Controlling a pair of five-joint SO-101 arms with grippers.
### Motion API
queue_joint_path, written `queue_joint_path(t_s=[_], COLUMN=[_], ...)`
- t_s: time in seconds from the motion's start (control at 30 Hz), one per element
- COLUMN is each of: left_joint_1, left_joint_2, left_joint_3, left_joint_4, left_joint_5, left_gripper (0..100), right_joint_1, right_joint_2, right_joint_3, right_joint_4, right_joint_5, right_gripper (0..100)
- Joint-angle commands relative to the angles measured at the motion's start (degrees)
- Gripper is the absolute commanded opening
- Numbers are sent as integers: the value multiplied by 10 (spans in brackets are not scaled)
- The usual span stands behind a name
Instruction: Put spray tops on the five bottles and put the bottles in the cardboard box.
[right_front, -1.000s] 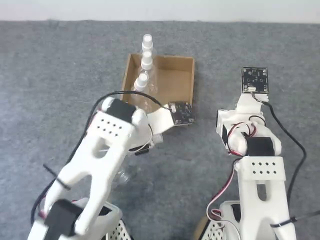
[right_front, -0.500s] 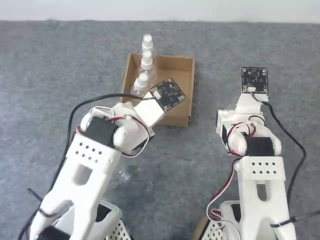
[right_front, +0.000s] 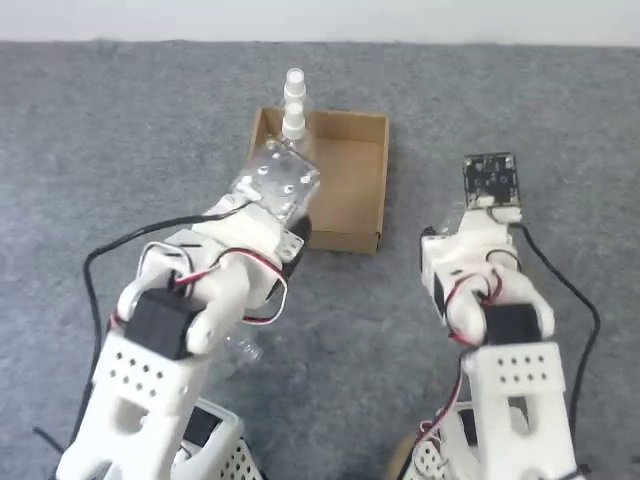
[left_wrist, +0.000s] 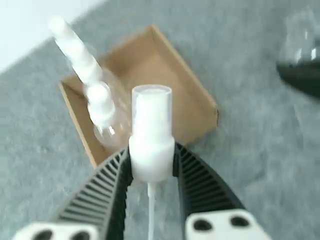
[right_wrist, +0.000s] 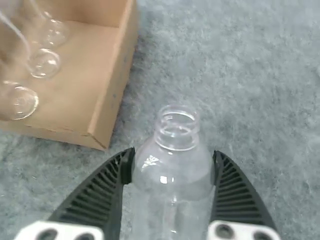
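Note:
My left gripper (left_wrist: 151, 152) is shut on a white spray top (left_wrist: 151, 135), its thin tube hanging between the fingers. It is held above the near side of the cardboard box (left_wrist: 150, 65) (right_front: 345, 180). Capped clear bottles (left_wrist: 82, 60) (right_front: 294, 100) lean in the box's left part. My right gripper (right_wrist: 172, 156) is shut on an open-necked clear bottle (right_wrist: 175, 150), upright over the grey carpet just right of the box (right_wrist: 107, 75). Three bottle bases (right_wrist: 32, 65) show inside the box. The left arm (right_front: 250, 230) reaches the box's front edge; the right arm (right_front: 480, 270) stands beside it.
Grey carpet (right_front: 120, 150) covers the whole table, with open room left of the box and at the far right. A clear item (right_front: 243, 350) lies on the carpet under the left arm, partly hidden. The right arm's bottle (left_wrist: 300, 45) shows far off in the left wrist view.
The left arm's wrist rose, lifting the spray top, with only a small sideways shift. The right arm shifted slightly left and nearer.

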Motion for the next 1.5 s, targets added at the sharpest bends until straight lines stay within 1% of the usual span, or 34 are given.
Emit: queue_joint_path(t_s=[0.0,0.17,0.23,0.33,0.6,0.87,1.07,1.17,1.33,1.47], left_joint_1=[-22,-57,-65,-66,-66,-61,-60,-37,22,45], left_joint_2=[-41,-66,-76,-97,-158,-174,-174,-181,-191,-191], left_joint_3=[-4,-5,-5,-6,-3,-6,-4,-6,-3,-1], left_joint_4=[-43,-83,-97,-118,-168,-229,-269,-272,-273,-280], left_joint_5=[35,69,86,107,155,215,268,284,285,285], left_gripper=[13,13,13,13,13,12,12,12,12,12], right_joint_1=[-25,-54,-72,-98,-125,-179,-200,-218,-252,-261], right_joint_2=[-71,-128,-149,-185,-325,-458,-465,-465,-465,-465], right_joint_3=[10,40,53,75,141,207,216,217,228,251], right_joint_4=[-14,-14,-14,-14,-14,-14,-15,-15,-15,-48], right_joint_5=[17,18,40,60,61,62,62,62,60,61], right_gripper=[143,143,143,143,143,143,143,143,144,145])
